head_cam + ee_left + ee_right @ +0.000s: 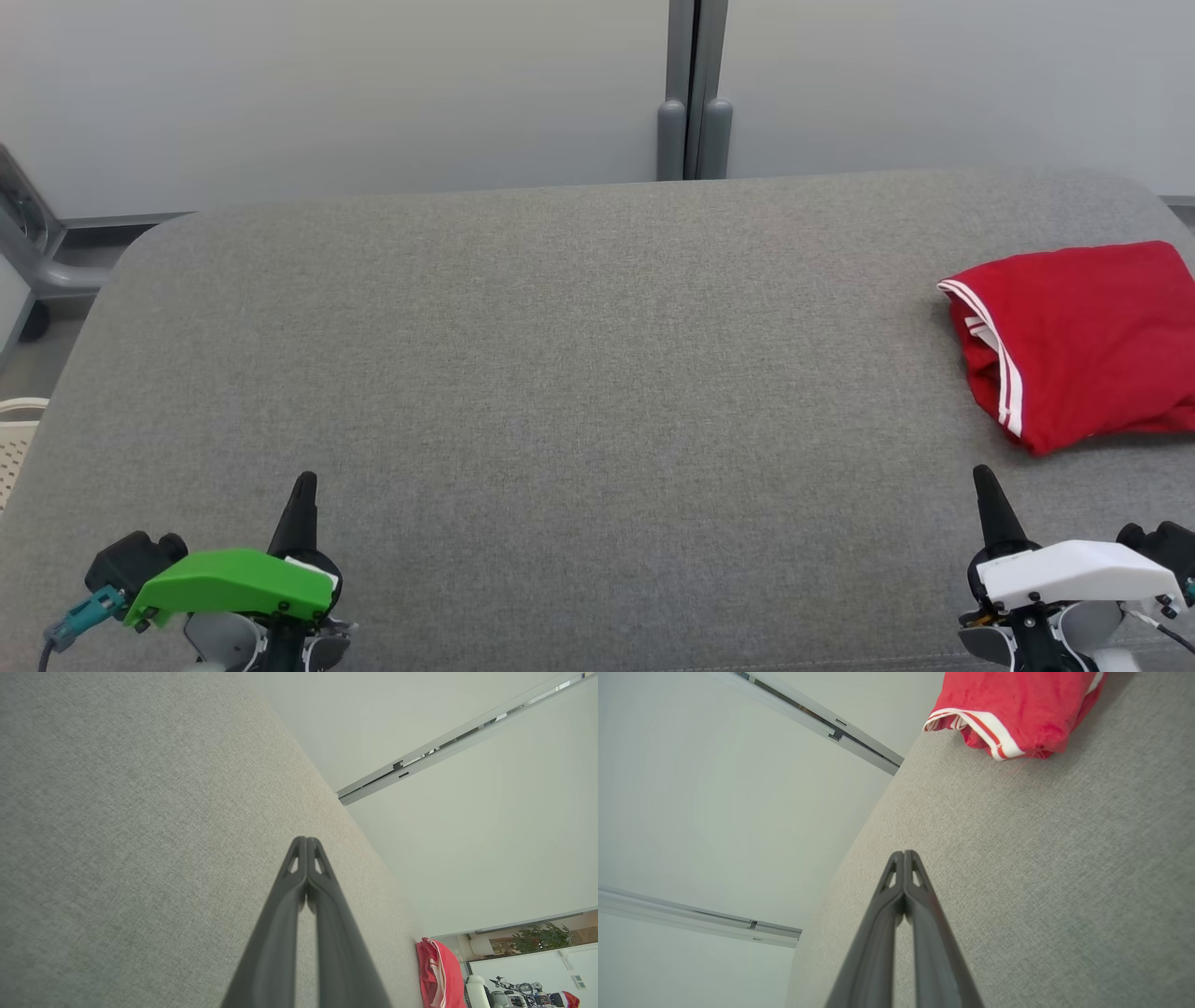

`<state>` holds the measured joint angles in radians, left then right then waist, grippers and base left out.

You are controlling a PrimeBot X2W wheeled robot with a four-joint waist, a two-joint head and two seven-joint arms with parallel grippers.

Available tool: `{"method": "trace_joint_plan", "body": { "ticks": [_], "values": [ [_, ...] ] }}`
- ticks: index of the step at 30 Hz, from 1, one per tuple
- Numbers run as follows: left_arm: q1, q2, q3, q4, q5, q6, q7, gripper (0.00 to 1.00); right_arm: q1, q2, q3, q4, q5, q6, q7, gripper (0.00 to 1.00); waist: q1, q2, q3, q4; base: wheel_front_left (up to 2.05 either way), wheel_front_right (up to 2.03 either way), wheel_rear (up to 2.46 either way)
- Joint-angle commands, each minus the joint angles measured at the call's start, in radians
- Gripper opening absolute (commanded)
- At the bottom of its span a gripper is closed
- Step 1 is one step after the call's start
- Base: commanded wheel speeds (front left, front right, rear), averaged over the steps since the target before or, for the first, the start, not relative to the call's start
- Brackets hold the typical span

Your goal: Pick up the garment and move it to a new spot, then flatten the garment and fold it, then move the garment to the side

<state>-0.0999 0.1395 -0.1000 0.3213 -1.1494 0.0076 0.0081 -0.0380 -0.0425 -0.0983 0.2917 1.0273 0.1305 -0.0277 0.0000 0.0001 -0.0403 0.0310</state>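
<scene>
The left hand (305, 480) and right hand (981, 472) are sitting shut, empty; the right is staying shut, clear of the folded garment (1088, 336) at the side.

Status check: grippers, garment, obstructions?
Left gripper shut, empty. Right gripper shut, empty. Red garment loosely folded, right side of grey cushion, untouched. No obstacle seen.
</scene>
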Motion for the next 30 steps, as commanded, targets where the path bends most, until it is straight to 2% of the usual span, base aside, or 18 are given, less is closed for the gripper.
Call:
{"method": "trace_joint_plan", "body": {
  "ticks": [1, 30],
  "values": [
    [-0.035, -0.001, 0.012, -0.005, -0.027, -0.011, 0.006, 0.00, -0.025, -0.006, -0.007, -0.016, 0.029, 0.000, 0.006, 0.00, 0.0000, -0.0001, 0.001, -0.001, 0.00, 0.00, 0.00],
    [-0.105, -0.044, 0.081, 0.040, -0.229, -0.073, 0.070, 0.00, -0.041, -0.008, -0.041, -0.039, 0.288, 0.000, 0.050, 0.00, 0.0000, -0.0001, 0.019, -0.013, 0.00, 0.00, 0.00]
  ]
}}
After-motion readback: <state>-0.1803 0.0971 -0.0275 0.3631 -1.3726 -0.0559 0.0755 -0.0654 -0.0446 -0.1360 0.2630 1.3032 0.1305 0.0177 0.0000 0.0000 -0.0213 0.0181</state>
